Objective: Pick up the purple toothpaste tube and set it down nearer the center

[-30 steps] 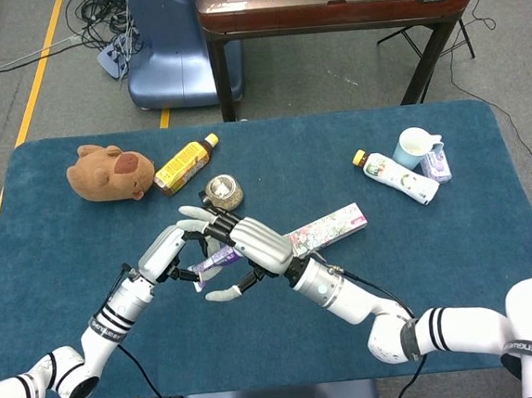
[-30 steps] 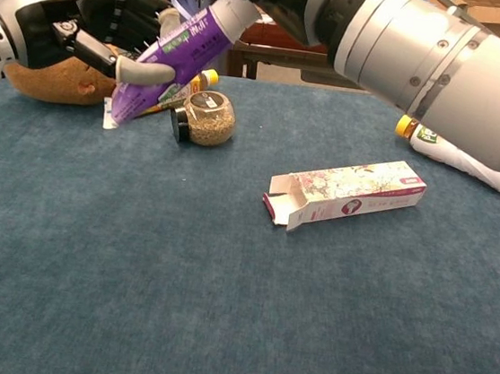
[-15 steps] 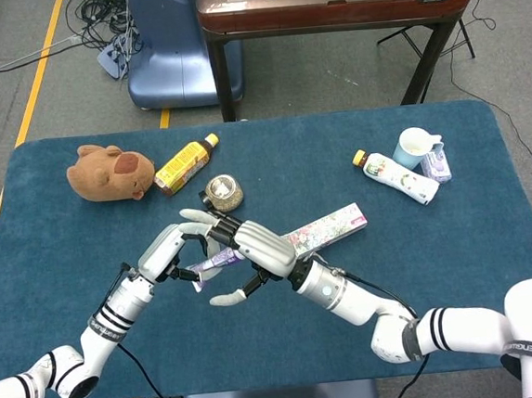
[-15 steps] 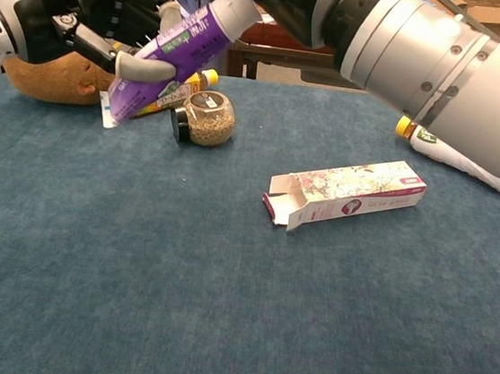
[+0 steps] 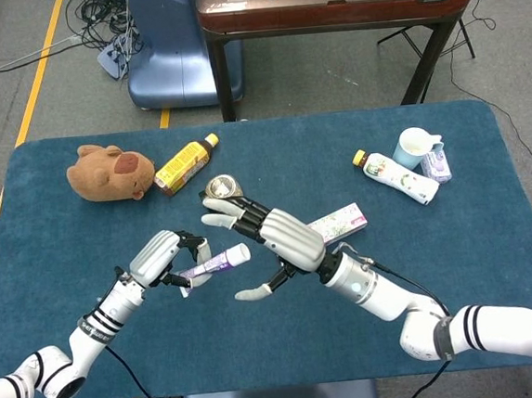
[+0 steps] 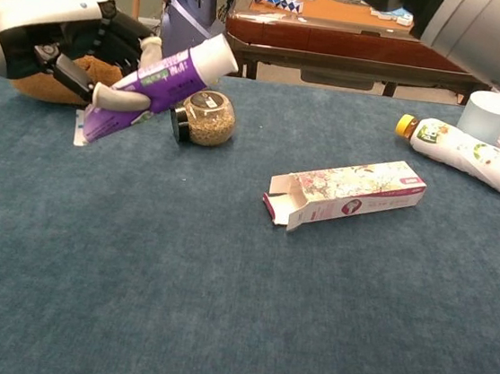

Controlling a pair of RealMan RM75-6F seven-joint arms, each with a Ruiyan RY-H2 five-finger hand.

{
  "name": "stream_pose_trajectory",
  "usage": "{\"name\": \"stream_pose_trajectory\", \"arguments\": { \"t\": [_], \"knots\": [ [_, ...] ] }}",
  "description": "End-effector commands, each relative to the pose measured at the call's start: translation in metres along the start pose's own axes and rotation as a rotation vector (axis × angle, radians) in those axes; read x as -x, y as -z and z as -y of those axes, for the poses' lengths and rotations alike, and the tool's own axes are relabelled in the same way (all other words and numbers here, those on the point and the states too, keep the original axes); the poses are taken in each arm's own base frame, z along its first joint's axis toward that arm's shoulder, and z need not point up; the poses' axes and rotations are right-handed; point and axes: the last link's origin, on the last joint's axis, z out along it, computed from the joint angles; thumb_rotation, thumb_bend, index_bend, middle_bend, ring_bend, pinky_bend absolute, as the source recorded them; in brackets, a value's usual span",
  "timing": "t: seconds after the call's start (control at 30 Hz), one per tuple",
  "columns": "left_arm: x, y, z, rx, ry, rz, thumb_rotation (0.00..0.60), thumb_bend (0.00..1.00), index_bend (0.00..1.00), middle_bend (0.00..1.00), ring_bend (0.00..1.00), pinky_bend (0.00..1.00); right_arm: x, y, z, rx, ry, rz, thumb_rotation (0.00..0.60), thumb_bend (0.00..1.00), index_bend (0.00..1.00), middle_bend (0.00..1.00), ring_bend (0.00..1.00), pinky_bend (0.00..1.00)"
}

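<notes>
The purple toothpaste tube (image 5: 214,262) (image 6: 154,81) is held off the table, tilted, with its white cap pointing to the right. My left hand (image 5: 159,257) (image 6: 59,34) grips its flat tail end, fingers and thumb wrapped around it. In the head view my right hand (image 5: 270,241) hovers just right of the cap with its fingers spread, holding nothing and not touching the tube. In the chest view only the right forearm (image 6: 471,27) shows at the top right.
A flowery open carton (image 6: 349,194) lies mid-table. A grain jar (image 6: 205,119) lies behind the tube. A plush toy (image 5: 107,172) and a yellow bottle (image 5: 184,163) are at the back left. A white bottle (image 5: 396,176) and a cup (image 5: 414,145) sit at the back right.
My right hand has let go of the tube and drawn up and to the right. The left hand now holds the tube alone, a little lower and further left.
</notes>
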Motion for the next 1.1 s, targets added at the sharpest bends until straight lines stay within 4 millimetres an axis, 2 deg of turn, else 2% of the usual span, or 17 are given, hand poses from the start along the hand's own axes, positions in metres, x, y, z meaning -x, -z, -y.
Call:
{"name": "stream_pose_trajectory", "arguments": {
  "t": [0.03,0.23,0.53,0.63,0.7,0.87,1.0,1.1],
  "knots": [
    [0.004,0.001,0.014,-0.033,-0.113,0.056,0.6,0.43,0.62,0.71,0.54,0.46,-0.012,0.013,-0.005,0.044,0.091,0.008,0.369,0.0,0.0,0.0,0.0,0.0],
    [0.015,0.001,0.04,-0.086,-0.332,0.131,0.6,0.43,0.58,0.65,0.52,0.46,-0.033,0.037,-0.018,0.143,0.237,0.018,0.369,0.0,0.0,0.0,0.0,0.0],
    [0.032,-0.004,0.063,-0.161,-0.418,0.172,0.6,0.43,0.55,0.61,0.5,0.46,-0.058,0.076,-0.037,0.293,0.407,0.025,0.369,0.0,0.0,0.0,0.0,0.0],
    [0.034,-0.003,0.07,-0.189,-0.478,0.184,0.6,0.42,0.46,0.51,0.43,0.43,-0.066,0.088,-0.043,0.339,0.475,0.027,0.369,0.0,0.0,0.0,0.0,0.0],
    [0.033,0.0,0.072,-0.215,-0.492,0.176,0.6,0.42,0.36,0.43,0.36,0.42,-0.072,0.097,-0.046,0.372,0.512,0.021,0.37,0.0,0.0,0.0,0.0,0.0],
    [0.027,0.009,0.074,-0.27,-0.491,0.138,0.6,0.42,0.21,0.31,0.27,0.39,-0.084,0.119,-0.053,0.451,0.58,0.015,0.369,0.0,0.0,0.0,0.0,0.0],
    [0.012,0.026,0.075,-0.309,-0.513,0.086,0.6,0.4,0.19,0.31,0.26,0.38,-0.091,0.141,-0.059,0.527,0.67,0.028,0.369,0.0,0.0,0.0,0.0,0.0],
    [-0.003,0.046,0.078,-0.358,-0.521,0.032,0.6,0.4,0.19,0.31,0.26,0.37,-0.096,0.16,-0.061,0.601,0.71,0.029,0.375,0.0,0.0,0.0,0.0,0.0]
  ]
}}
